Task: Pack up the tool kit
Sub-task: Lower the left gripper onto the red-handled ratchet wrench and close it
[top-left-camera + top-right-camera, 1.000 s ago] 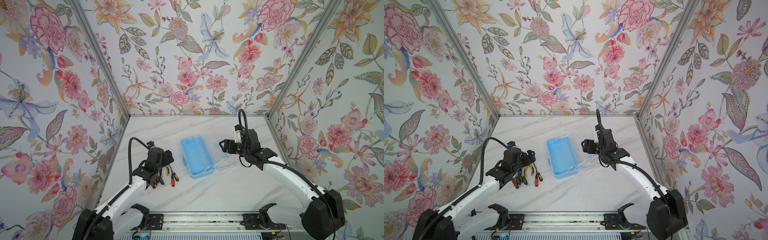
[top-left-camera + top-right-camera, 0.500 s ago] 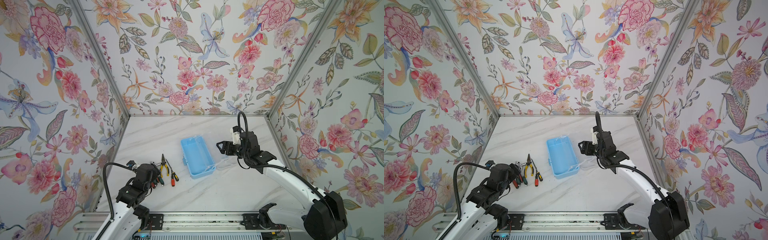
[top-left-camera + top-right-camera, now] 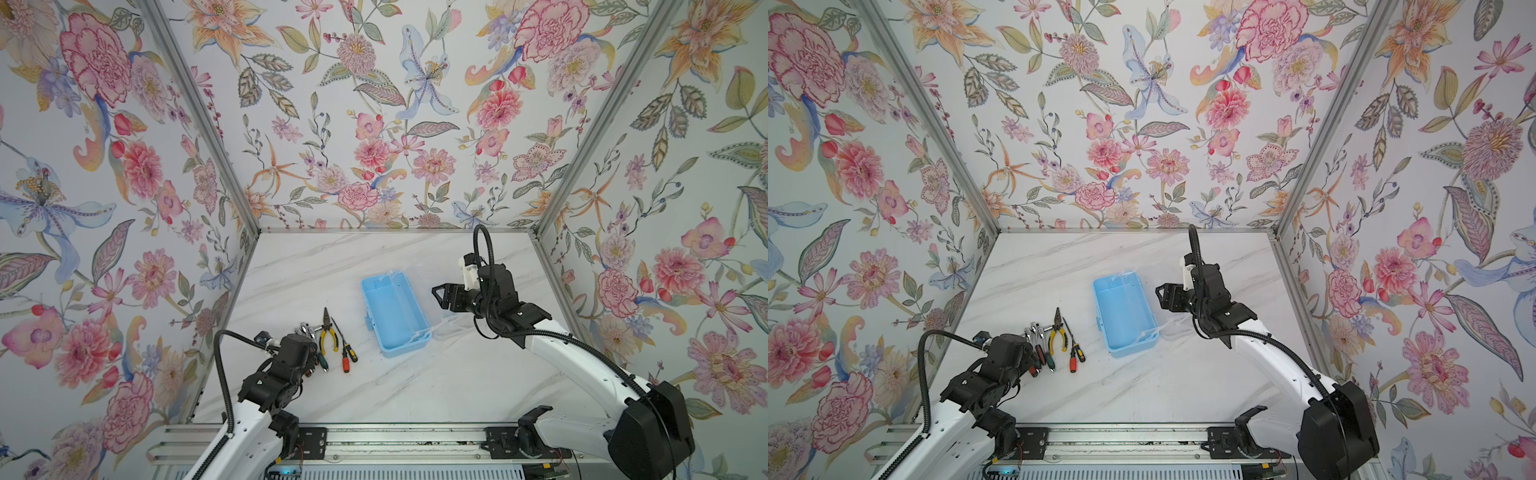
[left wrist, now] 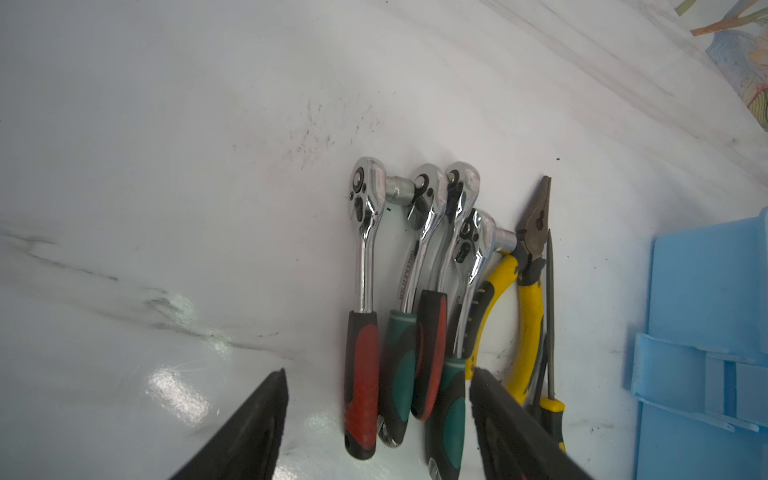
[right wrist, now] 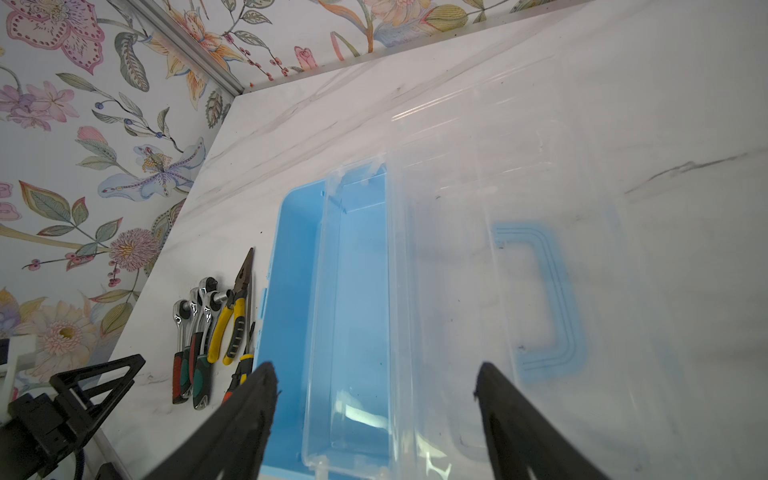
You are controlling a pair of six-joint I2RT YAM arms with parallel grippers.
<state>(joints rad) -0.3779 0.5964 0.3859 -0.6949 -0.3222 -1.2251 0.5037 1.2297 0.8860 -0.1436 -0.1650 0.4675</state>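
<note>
The tool kit [image 3: 395, 316] [image 3: 1125, 320] is a light-blue box standing open mid-table. Its clear lid [image 5: 519, 208] lies flat on the far side from the tools, blue handle [image 5: 548, 299] showing through. Left of the box lie several chrome ratchets [image 3: 305, 330] [image 4: 365, 257], yellow pliers [image 3: 328, 334] [image 4: 530, 299] and screwdrivers [image 3: 347, 359] [image 3: 1073, 361]. My left gripper [image 3: 311, 365] [image 4: 378, 374] is open and low, its fingers on either side of the ratchet handles. My right gripper [image 3: 438, 295] [image 5: 376, 365] hangs open above the box's right edge, holding nothing.
Floral walls [image 3: 124, 249] close in the marble table [image 3: 415, 382] on the left, back and right. A metal rail [image 3: 374, 440] with the arm mounts runs along the front edge. A clear insert [image 5: 349, 311] sits inside the box.
My left arm has drawn back and dropped, so its gripper now sits low at the ratchet handles with narrower jaws. My right gripper has drifted slightly left toward the box.
</note>
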